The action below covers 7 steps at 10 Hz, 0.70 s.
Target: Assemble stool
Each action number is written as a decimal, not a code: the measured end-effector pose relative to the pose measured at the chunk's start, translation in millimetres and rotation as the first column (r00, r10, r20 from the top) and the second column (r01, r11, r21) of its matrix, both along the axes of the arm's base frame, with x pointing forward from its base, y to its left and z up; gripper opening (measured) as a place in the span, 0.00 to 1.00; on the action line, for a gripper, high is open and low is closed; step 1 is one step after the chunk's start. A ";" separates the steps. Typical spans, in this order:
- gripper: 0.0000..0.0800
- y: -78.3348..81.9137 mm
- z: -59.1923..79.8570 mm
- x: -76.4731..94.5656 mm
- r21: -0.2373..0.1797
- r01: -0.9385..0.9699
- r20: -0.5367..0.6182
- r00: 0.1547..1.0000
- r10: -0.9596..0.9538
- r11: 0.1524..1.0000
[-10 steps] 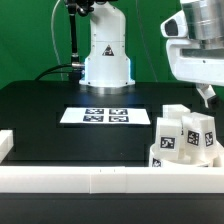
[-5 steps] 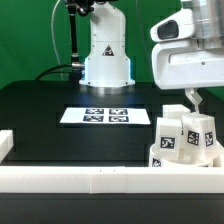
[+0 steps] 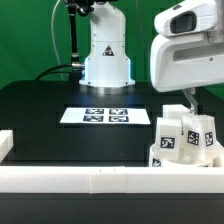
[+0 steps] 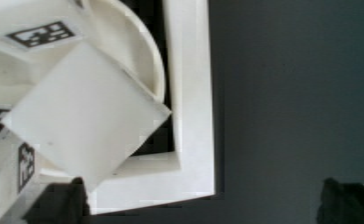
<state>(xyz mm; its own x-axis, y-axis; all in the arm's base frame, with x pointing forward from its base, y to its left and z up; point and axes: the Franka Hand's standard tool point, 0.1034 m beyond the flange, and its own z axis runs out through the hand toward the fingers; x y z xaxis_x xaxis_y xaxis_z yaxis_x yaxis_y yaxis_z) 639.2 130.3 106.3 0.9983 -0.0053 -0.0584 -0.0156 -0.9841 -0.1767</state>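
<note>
The stool stands upside down at the exterior view's front right: a white round seat (image 3: 158, 160) with three white block legs (image 3: 168, 136) bearing black-and-white tags standing up from it. My gripper (image 3: 190, 103) hangs just above and behind the legs, with its fingertips near the rear leg (image 3: 177, 112). In the wrist view the gripper (image 4: 200, 205) is open and empty. Its dark fingers (image 4: 58, 200) stand wide apart. One leg's white end face (image 4: 90, 120) lies near one finger, with the seat's curved rim (image 4: 122, 40) behind it.
The marker board (image 3: 95, 116) lies on the black table in front of the robot base (image 3: 105, 55). A long white border rail (image 3: 90, 180) runs along the front edge and also shows in the wrist view (image 4: 193, 100). A short rail end (image 3: 5, 145) is at the exterior view's left.
My gripper has turned almost in place over the stool's legs. The stool has not moved.
</note>
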 end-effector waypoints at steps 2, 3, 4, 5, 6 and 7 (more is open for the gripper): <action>0.81 -1.8 -0.3 0.2 0.007 -0.221 0.041 0.975 0.220 0.975; 0.81 -5.3 -0.9 0.4 -0.018 -0.353 0.058 0.934 0.353 0.935; 0.81 -7.2 -0.7 1.7 -0.037 -0.420 0.069 0.904 0.421 0.907; 0.81 -10.2 -1.0 6.2 -0.083 -0.555 0.098 0.822 0.561 0.828; 0.81 -10.9 -4.8 9.1 -0.131 -0.658 0.129 0.730 0.671 0.741; 0.81 -13.3 -8.8 6.9 -0.135 -0.688 0.132 0.701 0.701 0.713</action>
